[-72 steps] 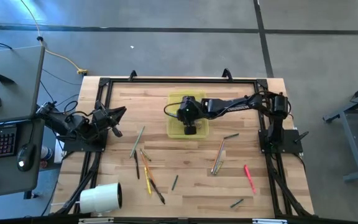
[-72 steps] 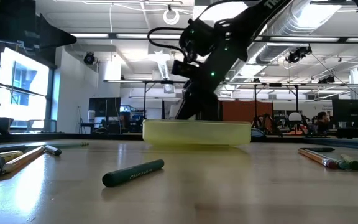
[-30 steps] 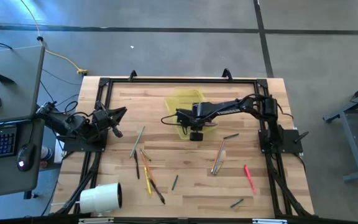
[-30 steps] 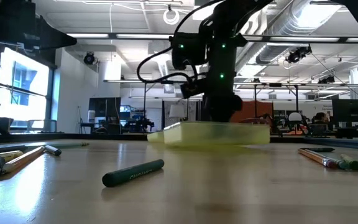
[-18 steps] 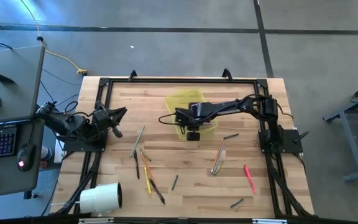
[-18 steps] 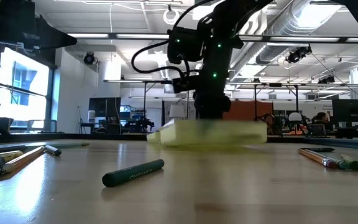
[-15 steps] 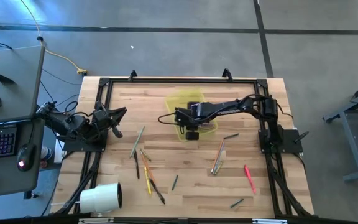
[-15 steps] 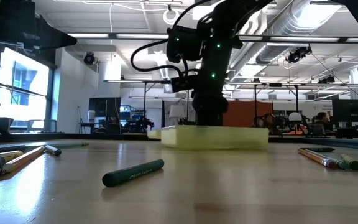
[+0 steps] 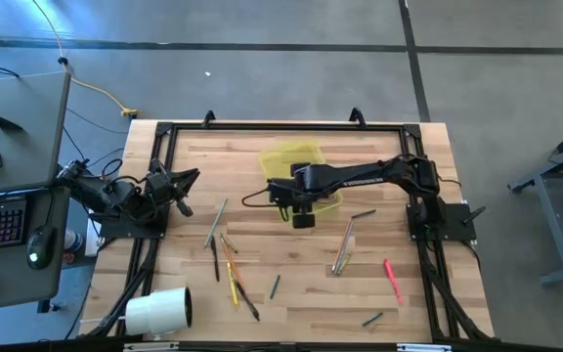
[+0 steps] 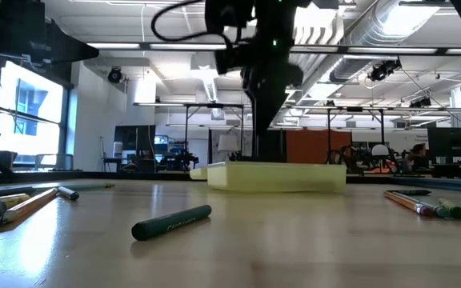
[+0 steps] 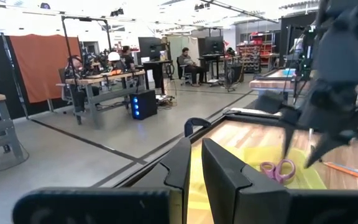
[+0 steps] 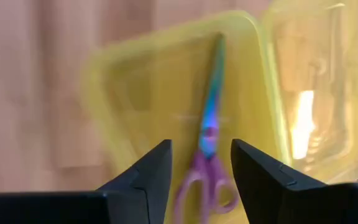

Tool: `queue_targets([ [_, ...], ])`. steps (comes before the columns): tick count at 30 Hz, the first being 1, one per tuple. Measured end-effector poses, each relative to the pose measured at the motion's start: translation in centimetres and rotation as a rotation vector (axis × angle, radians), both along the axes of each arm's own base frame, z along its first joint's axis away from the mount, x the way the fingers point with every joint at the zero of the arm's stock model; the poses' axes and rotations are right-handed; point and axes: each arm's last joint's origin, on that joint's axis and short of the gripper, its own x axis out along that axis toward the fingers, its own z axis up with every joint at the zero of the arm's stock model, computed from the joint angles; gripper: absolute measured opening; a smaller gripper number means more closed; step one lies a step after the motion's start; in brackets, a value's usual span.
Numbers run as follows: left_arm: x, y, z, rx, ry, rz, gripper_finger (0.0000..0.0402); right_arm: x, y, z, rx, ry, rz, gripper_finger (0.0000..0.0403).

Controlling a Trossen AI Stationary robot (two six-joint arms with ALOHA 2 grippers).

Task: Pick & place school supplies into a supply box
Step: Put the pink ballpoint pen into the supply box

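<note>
The translucent yellow-green supply box (image 9: 295,172) lies open and flat near the table's middle, low and wide in the low view (image 10: 278,176). Purple-handled scissors (image 12: 209,144) lie inside one half, also seen from the left wrist (image 11: 277,169). My right gripper (image 12: 201,177) hovers open above the box's near half, clear of it (image 9: 302,217). Pens, pencils and markers lie scattered on the near half of the table: a bunch (image 9: 228,256) at left, two pencils (image 9: 344,246), a pink marker (image 9: 391,280). My left gripper (image 11: 195,168) waits slightly open at the table's left edge.
A big white roll (image 9: 159,311) sits at the near left corner. A green marker (image 10: 172,222) lies close to the low camera, with pencils at its right (image 10: 426,204) and left (image 10: 22,204). A black frame (image 9: 281,125) runs along the table's edges.
The box has shifted and turned under my right gripper and now lies flat. My right gripper has risen clear of the box and shifted slightly toward the near edge.
</note>
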Motion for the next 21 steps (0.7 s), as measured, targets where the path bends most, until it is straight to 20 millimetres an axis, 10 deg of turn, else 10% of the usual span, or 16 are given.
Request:
queue_targets([
  [21,0.1,-0.1,-0.6,-0.044,0.012,-0.01,0.0074,-8.4,12.6,-1.3,0.301,0.584,-0.456,0.0142],
])
